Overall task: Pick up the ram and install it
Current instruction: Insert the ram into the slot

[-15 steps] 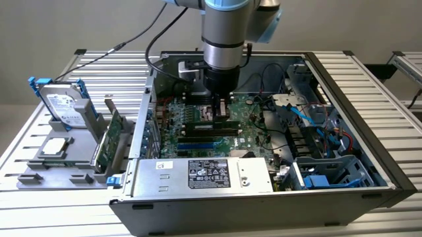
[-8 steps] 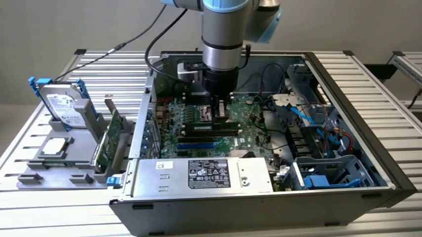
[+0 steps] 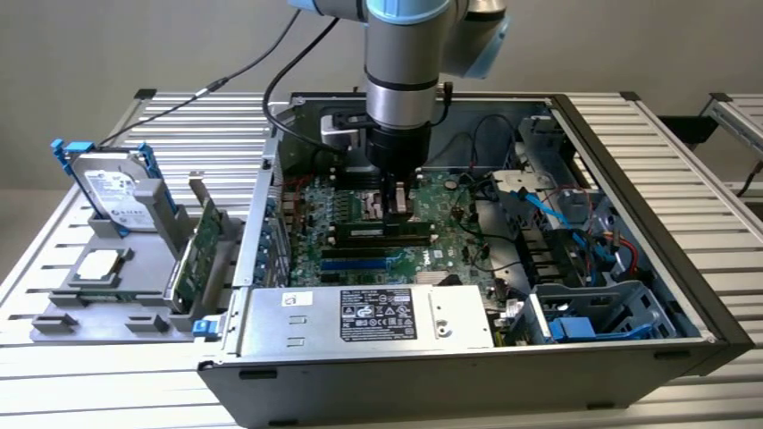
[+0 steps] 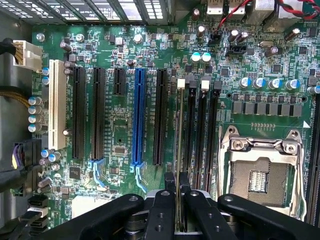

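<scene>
**Ram held on edge over the memory slots**

The gripper (image 3: 399, 202) is down inside the open computer case (image 3: 667, 268), over the motherboard (image 4: 120, 135). Its jaws are nearly closed and pinch the ram (image 4: 179, 130) by its two flat faces. In the wrist view, one black finger (image 4: 168, 200) presses on each side of the board.

The ram stands on edge. The wrist view looks straight down its top edge, so it appears as one thin pale line running away from the fingers. Its long axis lies parallel to the bank of memory slots (image 4: 204, 135). It lines up with the outermost slot of that bank, the one just beside a long black expansion slot (image 4: 161, 117). Its far end reaches a white latch (image 4: 181, 83) at the end of that slot. Whether its lower edge is already in the slot cannot be told.

In the exterior view the ram (image 3: 379, 229) is a dark strip just under the gripper. It runs level, from the exterior view's left to its right, near the middle of the board.

The CPU socket (image 4: 260, 175) lies on the far side of the memory slots from the ram. A blue expansion slot (image 4: 138, 117) lies on the opposite side. The power supply (image 3: 370, 317) sits along the near edge of the case.
</scene>
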Action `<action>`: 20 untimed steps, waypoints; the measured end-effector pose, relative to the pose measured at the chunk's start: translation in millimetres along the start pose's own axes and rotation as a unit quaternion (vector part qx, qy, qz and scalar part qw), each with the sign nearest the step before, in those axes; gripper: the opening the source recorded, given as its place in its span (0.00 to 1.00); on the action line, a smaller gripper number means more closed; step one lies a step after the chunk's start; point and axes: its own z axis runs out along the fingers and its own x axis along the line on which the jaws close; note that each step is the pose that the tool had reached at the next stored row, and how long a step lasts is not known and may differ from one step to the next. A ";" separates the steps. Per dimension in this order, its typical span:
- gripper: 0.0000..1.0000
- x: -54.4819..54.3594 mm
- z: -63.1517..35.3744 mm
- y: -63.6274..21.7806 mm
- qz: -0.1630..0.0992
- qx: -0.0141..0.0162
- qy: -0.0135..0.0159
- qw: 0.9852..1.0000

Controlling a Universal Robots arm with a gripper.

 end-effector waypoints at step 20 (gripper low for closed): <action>0.14 -2.9 5.0 -0.1 0.000 0.000 0.004 1.000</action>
